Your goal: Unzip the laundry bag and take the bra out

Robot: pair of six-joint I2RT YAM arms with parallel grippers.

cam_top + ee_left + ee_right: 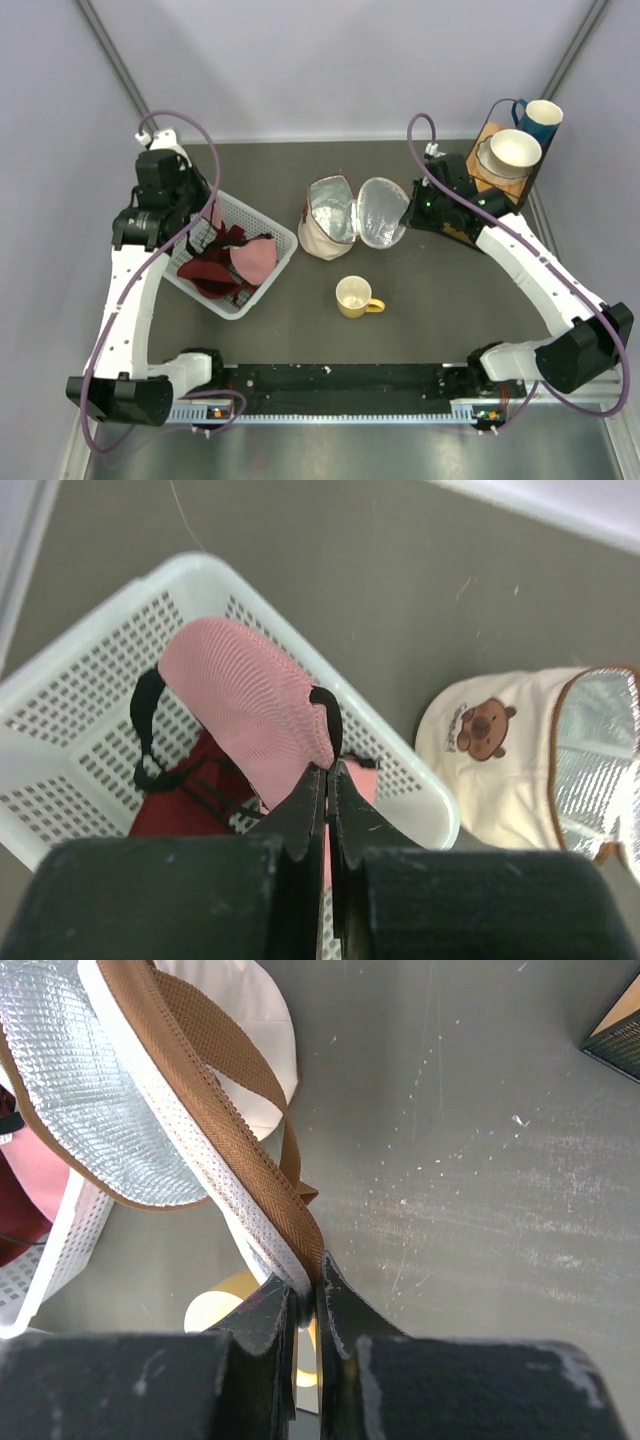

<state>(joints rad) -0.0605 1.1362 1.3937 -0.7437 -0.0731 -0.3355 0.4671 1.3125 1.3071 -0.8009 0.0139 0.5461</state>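
- The left gripper (326, 775) is pinching shut on the bra (245, 695), catching the edge of the pink cup beside a black strap; it is hanging over the basket (75, 690).
- The bra is lying mostly inside the basket, its maroon part down against the lattice and its pink cup tilting up towards the fingers; it is sitting apart from the bag (328, 218), so the removal is looking done.
- The bag is standing mid-table, just beside the basket's right corner, with its lid (383, 212) folding out to the right and the silver lining showing; no garment is showing inside from above; the unzipping is looking done too.
- The right gripper (303, 1290) is clamping narrow on the lid's rim, with brown trim and white zip tape between its fingers, holding the lid back.
- By my judgement little is remaining: letting the bra go into the basket, and freeing the lid.
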